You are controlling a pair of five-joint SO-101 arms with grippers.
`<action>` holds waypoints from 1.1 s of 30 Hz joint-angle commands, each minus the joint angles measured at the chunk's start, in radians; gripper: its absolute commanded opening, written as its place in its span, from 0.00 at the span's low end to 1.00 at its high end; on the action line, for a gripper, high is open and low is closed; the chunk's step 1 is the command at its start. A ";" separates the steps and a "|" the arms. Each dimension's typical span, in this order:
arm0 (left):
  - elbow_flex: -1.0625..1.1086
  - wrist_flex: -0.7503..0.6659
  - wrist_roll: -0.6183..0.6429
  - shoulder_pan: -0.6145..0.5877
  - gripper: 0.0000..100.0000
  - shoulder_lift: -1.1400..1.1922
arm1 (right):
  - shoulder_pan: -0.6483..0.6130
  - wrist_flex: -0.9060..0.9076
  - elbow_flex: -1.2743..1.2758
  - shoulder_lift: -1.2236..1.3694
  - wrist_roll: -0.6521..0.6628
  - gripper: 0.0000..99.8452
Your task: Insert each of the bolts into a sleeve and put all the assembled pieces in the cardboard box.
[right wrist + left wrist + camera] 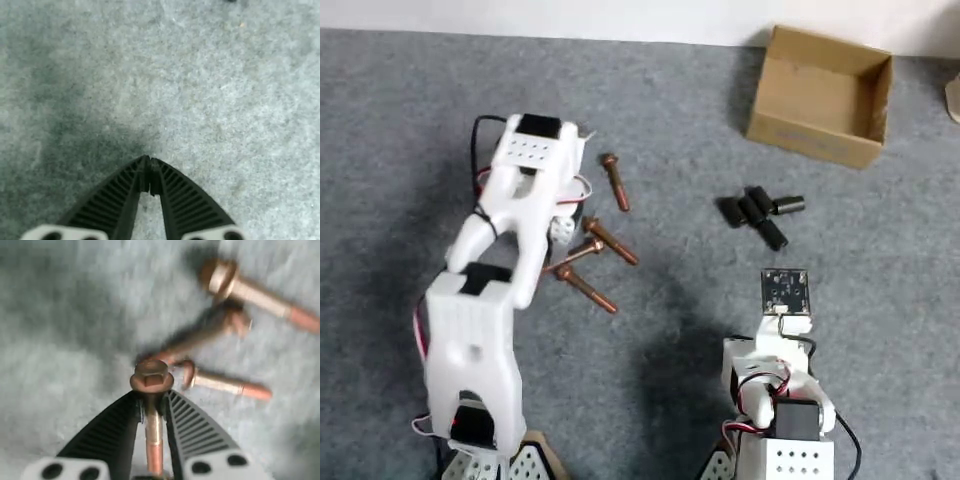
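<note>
The grey mat [400, 120] is carrying everything, with the cardboard box [810, 135] sitting open at the far right corner. The left arm [480, 320] is hanging over the scattered bolts, and the right arm [780, 410] is sitting folded near its base. The left gripper [152, 399] is clamping a bolt [152, 381] by the shank, with the head poking out past the fingertips and the shank running back between the jaws. The right gripper [149, 175] is pinched together on nothing, pointing at bare mat. Now the key bit: the sleeves [757, 213] are lying flat in a black cluster, well off to the held bolt's right, toward the box and nearer the right arm. Three loose bolts [227, 385] are lying just beyond the held one.
</note>
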 commanded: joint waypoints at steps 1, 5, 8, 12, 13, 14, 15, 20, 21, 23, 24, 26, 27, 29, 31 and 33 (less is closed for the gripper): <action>0.117 -0.049 -0.009 0.024 0.01 -0.136 | -0.004 -0.061 0.153 -0.012 -0.009 0.00; 0.202 -0.117 -0.009 0.024 0.01 -0.177 | -0.004 -0.030 0.048 -0.012 -0.009 0.00; 0.240 -0.126 -0.009 0.024 0.01 -0.225 | -0.004 0.033 -0.071 -0.010 -0.009 0.00; 0.329 -0.190 -0.008 0.022 0.01 -0.314 | -0.004 0.045 -0.197 0.001 -0.008 0.00; 0.366 -0.222 -0.008 0.024 0.01 -0.338 | -0.004 0.044 -0.219 0.021 -0.008 0.00; 0.403 -0.255 -0.008 0.024 0.01 -0.363 | -0.004 0.042 -0.239 0.054 -0.006 0.00; 0.437 -0.285 -0.008 0.024 0.01 -0.390 | -0.004 0.041 -0.257 0.102 -0.005 0.00; 0.564 -0.390 -0.008 0.022 0.01 -0.509 | -0.010 0.039 -0.412 0.470 -0.003 0.00; 0.585 -0.408 -0.008 0.022 0.01 -0.524 | -0.010 0.039 -0.466 0.553 -0.003 0.00; 0.624 -0.450 -0.008 0.022 0.01 -0.549 | -0.010 0.041 -0.582 0.713 -0.003 0.00; 0.641 -0.473 -0.009 0.022 0.01 -0.553 | -0.010 0.041 -0.636 0.786 -0.003 0.00; 0.674 -0.519 -0.009 0.021 0.01 -0.558 | -0.010 0.041 -0.742 0.926 -0.003 0.00; 0.690 -0.540 -0.009 0.021 0.01 -0.558 | -0.010 0.041 -0.788 0.987 -0.003 0.00; 0.716 -0.586 -0.009 0.012 0.01 -0.558 | -0.010 0.041 -0.865 1.102 -0.003 0.00; 0.736 -0.628 -0.009 -0.008 0.01 -0.559 | -0.010 0.021 -0.926 1.205 -0.002 0.00; 0.750 -0.658 -0.014 -0.038 0.01 -0.559 | -0.010 -0.042 -0.970 1.288 -0.002 0.00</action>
